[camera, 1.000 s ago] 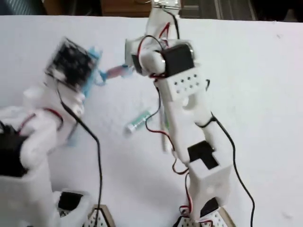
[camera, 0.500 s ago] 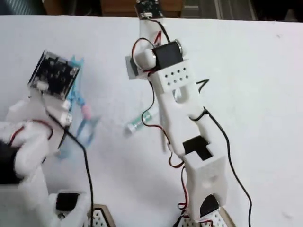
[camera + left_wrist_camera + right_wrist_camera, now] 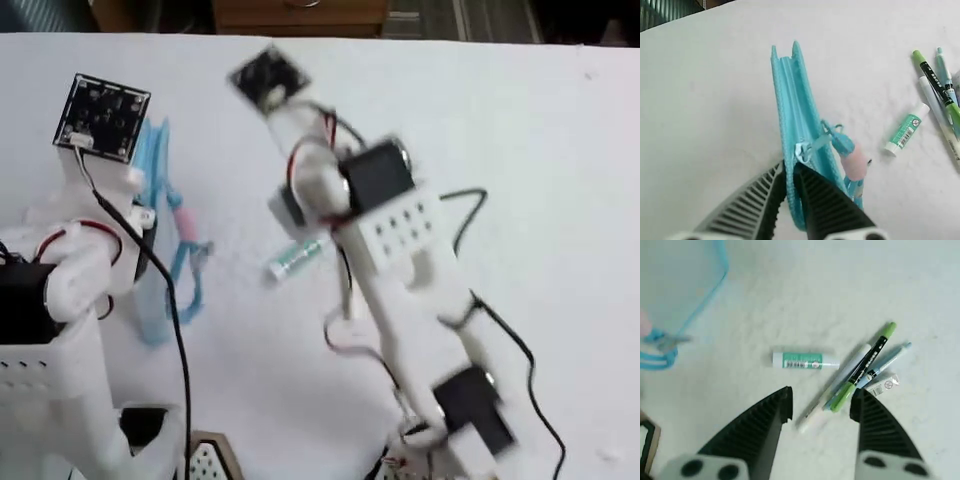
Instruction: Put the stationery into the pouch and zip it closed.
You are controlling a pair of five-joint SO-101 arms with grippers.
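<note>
left gripper [image 3: 789, 169] pinched shut on pouch [image 3: 792, 100] edge; right gripper [image 3: 822, 392] wide open, empty, above pens [image 3: 865, 367]. lower squarely over one pen before closing.

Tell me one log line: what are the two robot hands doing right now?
left hand: shut on pouch | right hand: open above pens | green tube: on table, outside pouch

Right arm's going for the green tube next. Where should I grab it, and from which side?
I'd take the green tube across its middle, coming straight down with the right gripper, jaws open, one on each long side. It lies flat with bare table along both sides; the pens crowd one end.
</note>
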